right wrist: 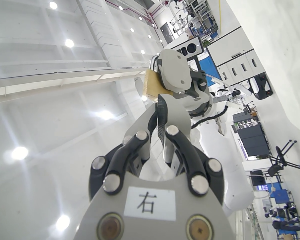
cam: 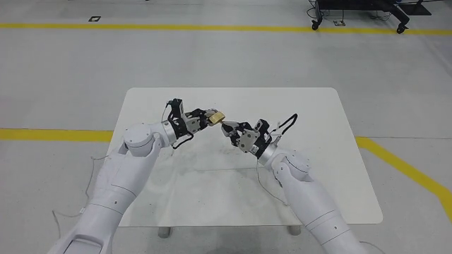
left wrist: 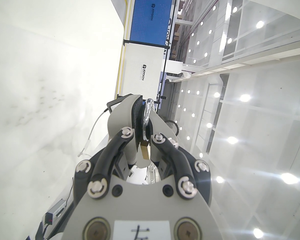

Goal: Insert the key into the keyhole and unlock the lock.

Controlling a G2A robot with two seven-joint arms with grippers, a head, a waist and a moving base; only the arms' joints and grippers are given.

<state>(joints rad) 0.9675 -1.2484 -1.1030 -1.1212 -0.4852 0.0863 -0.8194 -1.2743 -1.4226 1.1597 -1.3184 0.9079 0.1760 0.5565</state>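
Lock [cam: 215, 118] clamped in left gripper [cam: 207, 118], above the table's [cam: 311, 113] middle
Brass body poking out past the fingers, with the shackle [left wrist: 148, 109] gripped between them. Right gripper [cam: 227, 128] is pressed shut just beside the lock, key not discernible between its pads. Table edges lie well away on every side

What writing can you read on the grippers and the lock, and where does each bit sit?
"左": on the white label at the base of the left gripper.
"右": on the white label at the base of the right gripper.
The lock: no marking readable on its brass face.
The blue board and white board behind: a brand logo each, not quoted.
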